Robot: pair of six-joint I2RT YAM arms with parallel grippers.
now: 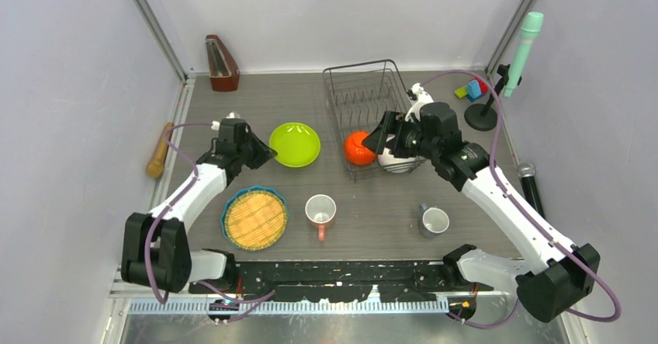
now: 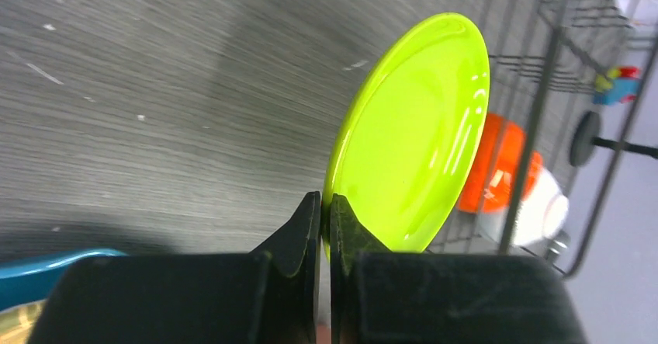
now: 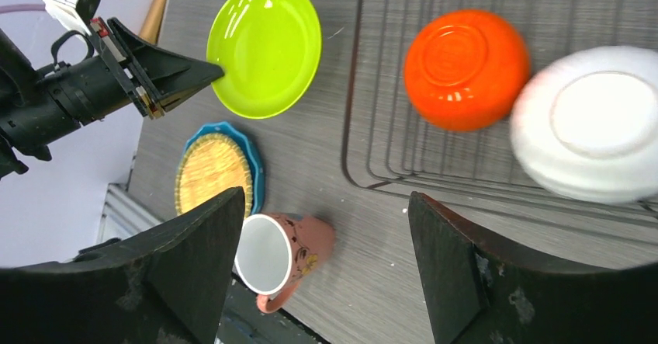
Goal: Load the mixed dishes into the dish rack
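Left wrist view settles the grip: the left gripper (image 2: 326, 204) has its jaws pinched together on the rim of the lime-green plate (image 2: 411, 134), with barely a sliver of gap between them. From the top external view the plate sits a little left of the surface's middle, and I cannot tell whether it has left the surface. The hold is on the plate's left rim, so the dish rack (image 1: 361, 68), which stands right of centre toward the far edge, lies straight beyond the plate from this gripper. The carry looks like a short reach to the right, where the other gripper will take the plate over. The plate will probably have to turn onto its edge to slot between the upright prongs. The right gripper (image 3: 322, 204) hangs wide open and empty over the rack's near end, above the upturned orange bowl (image 3: 465, 68) and white bowl (image 3: 593, 123) already inside. It looks ready to take the plate. Near the surface's near edge wait the blue-rimmed plate (image 1: 254, 218), pink floral mug (image 1: 320, 210) and grey-blue mug (image 1: 434, 221).
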